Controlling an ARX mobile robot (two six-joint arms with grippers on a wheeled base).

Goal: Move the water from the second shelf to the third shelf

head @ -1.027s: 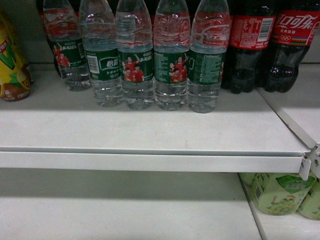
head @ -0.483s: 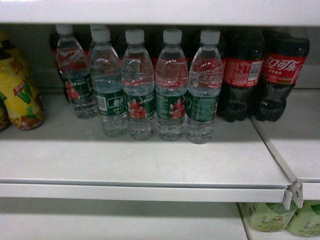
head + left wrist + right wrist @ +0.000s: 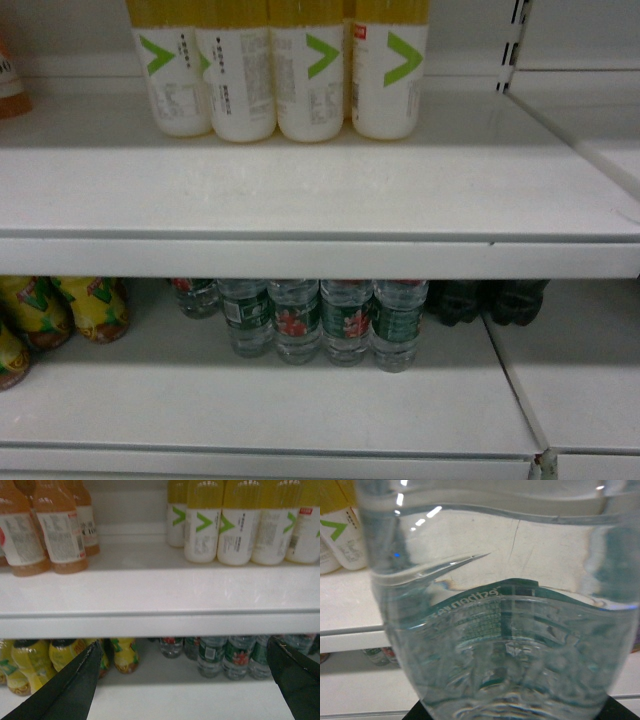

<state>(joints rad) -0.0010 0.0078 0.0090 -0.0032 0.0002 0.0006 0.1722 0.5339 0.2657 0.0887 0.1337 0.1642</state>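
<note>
Water (image 3: 500, 630) fills my right wrist view, pressed close against my right gripper, though I cannot tell its grip. My left gripper (image 3: 185, 680) hangs open, with bottles (image 3: 227, 655) beyond it.

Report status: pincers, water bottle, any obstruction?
Left pincer open, empty. Water bottle fills right wrist view; right pincer's grip unconfirmed. Yellow drink bottles stand at upper shelf rear, front clear.
</note>
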